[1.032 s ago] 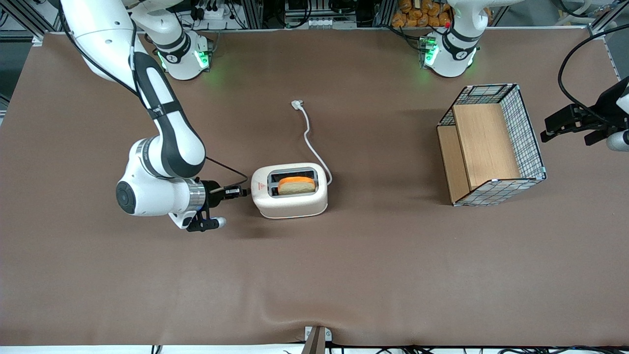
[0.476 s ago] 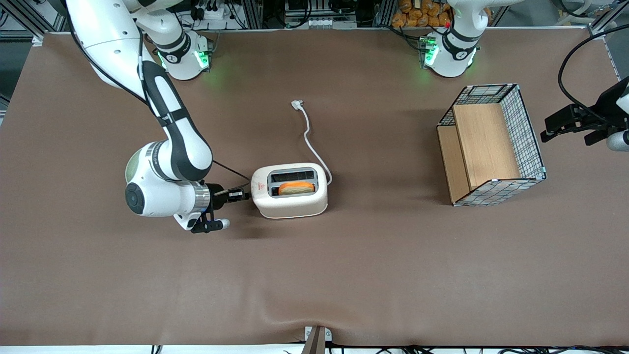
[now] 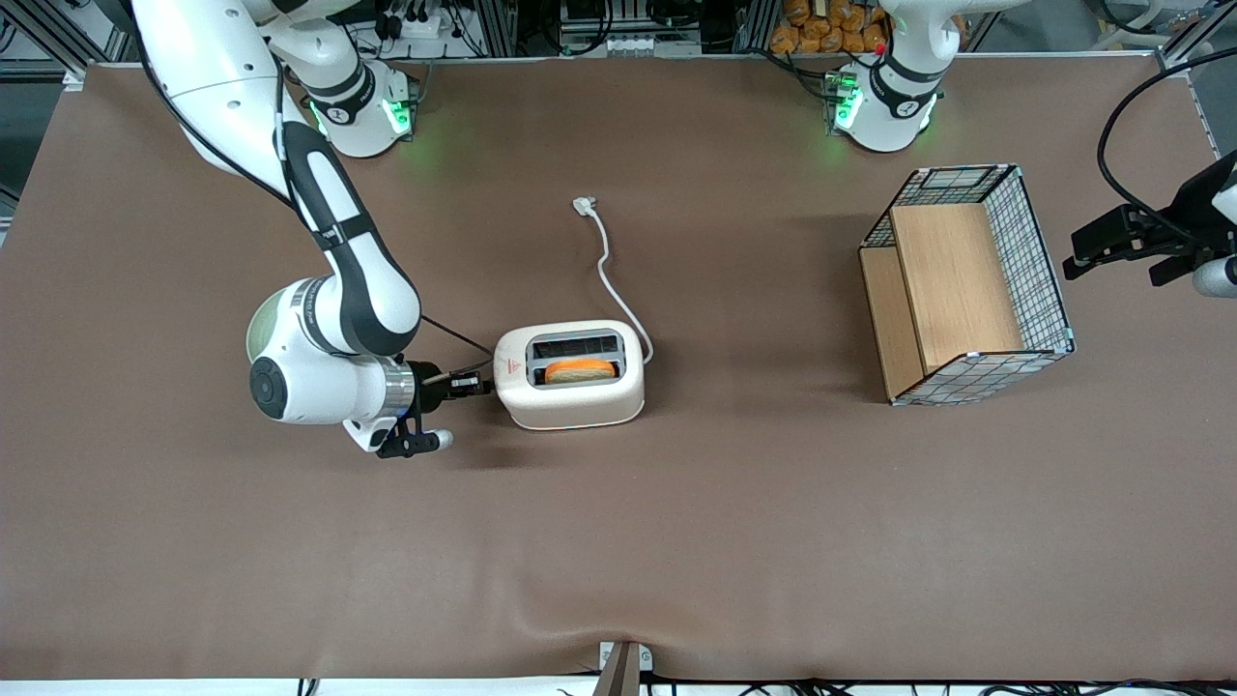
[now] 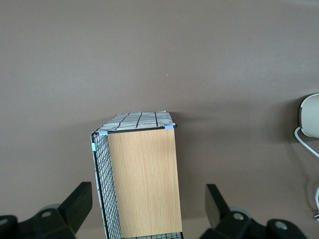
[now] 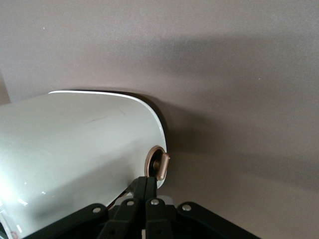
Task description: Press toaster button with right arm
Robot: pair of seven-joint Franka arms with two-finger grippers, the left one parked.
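Observation:
The white toaster (image 3: 572, 404) stands mid-table with an orange-crusted slice of bread (image 3: 580, 369) sunk low in the slot nearer the front camera. My right arm (image 3: 329, 329) reaches in steeply downward from the working arm's end. Its black gripper (image 3: 479, 383) is shut, with the tips at the toaster's short end. In the right wrist view the two fingers are pressed together, and the gripper (image 5: 147, 180) touches the toaster (image 5: 84, 144) right beside the small round toaster button (image 5: 160, 166), which sticks out of that end.
The toaster's white cord (image 3: 609, 266) runs away from the front camera to a loose plug (image 3: 584, 204). A wire basket with wooden panels (image 3: 966, 285) (image 4: 142, 179) stands toward the parked arm's end. Brown cloth covers the table.
The bread has dropped from standing proud of the slot to sitting low inside it. The right arm moved down a little, and its gripper stayed against the short end.

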